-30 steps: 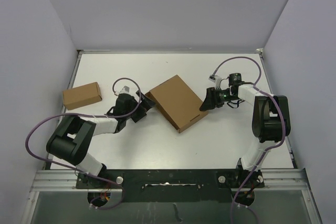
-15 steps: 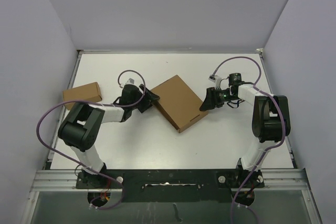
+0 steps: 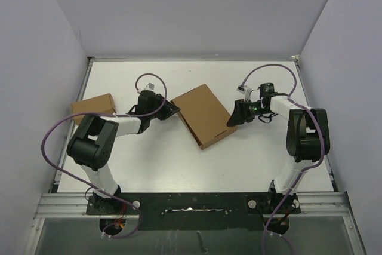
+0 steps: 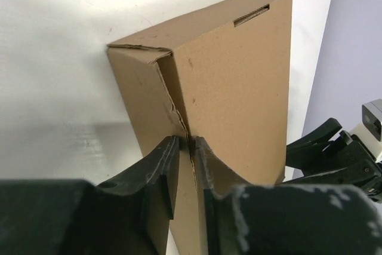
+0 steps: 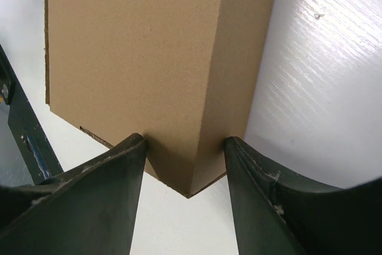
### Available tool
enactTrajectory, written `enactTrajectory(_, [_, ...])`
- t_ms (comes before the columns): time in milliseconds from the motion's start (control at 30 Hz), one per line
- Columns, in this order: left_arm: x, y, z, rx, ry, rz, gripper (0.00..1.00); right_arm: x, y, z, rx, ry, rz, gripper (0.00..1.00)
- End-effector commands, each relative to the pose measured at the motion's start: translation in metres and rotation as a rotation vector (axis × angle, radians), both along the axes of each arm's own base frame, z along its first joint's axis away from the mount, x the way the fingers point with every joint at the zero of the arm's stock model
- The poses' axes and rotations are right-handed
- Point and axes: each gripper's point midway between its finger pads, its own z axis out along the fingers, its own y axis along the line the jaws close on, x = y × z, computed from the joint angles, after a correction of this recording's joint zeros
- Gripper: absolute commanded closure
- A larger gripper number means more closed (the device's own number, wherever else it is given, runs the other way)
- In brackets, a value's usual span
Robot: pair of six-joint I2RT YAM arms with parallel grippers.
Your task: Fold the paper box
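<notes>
Flap edge (image 4: 179,111) pinched tight in the left gripper (image 4: 186,141) shows only in its wrist view, the paper box (image 3: 203,114) lying mid-way across the white counter (image 3: 155,159), its right corner between the right gripper's open fingers, between lavender walls (image 3: 36,58).

The box (image 3: 203,114) is plain, unprinted brown cardboard, and the small box (image 3: 94,107) is the same brown. The tabletop (image 3: 239,159) is white and the walls (image 3: 179,10) are pale lilac-grey. The left arm (image 3: 122,125) and right arm (image 3: 304,132) are black and white with purple cables (image 3: 42,146), and the left pincer (image 4: 186,144) and right pincer (image 5: 185,141) are black.
</notes>
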Motion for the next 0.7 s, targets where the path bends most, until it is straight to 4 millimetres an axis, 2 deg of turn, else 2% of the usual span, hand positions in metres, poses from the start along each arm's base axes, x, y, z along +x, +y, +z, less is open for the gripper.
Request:
enactTrajectory(0, [-0.013, 0.000, -0.003, 0.048, -0.037, -0.094, 0.76, 0.003, -0.007, -0.017, -0.081, -0.014, 0.022, 0.47])
enactTrajectory(33, [-0.013, 0.002, 0.004, 0.049, -0.073, -0.100, 0.65, 0.003, -0.007, -0.015, -0.077, -0.018, 0.019, 0.46])
enactTrajectory(133, [-0.017, 0.016, 0.019, 0.087, -0.175, -0.110, 0.46, 0.005, -0.011, -0.012, -0.075, -0.030, 0.009, 0.46])
enactTrajectory(300, [-0.009, 0.046, 0.042, 0.145, -0.295, -0.087, 0.27, 0.004, -0.009, -0.011, -0.063, -0.029, 0.019, 0.46])
enactTrajectory(400, [-0.002, 0.053, 0.043, 0.149, -0.271, -0.068, 0.23, 0.004, -0.008, -0.011, -0.063, -0.031, 0.022, 0.46])
enactTrajectory(533, [0.004, 0.051, 0.031, 0.134, -0.169, -0.040, 0.20, 0.004, -0.008, -0.011, -0.061, -0.031, 0.024, 0.46])
enactTrajectory(667, [0.018, 0.046, 0.026, 0.120, -0.117, -0.003, 0.21, 0.003, -0.007, -0.012, -0.063, -0.029, 0.028, 0.47])
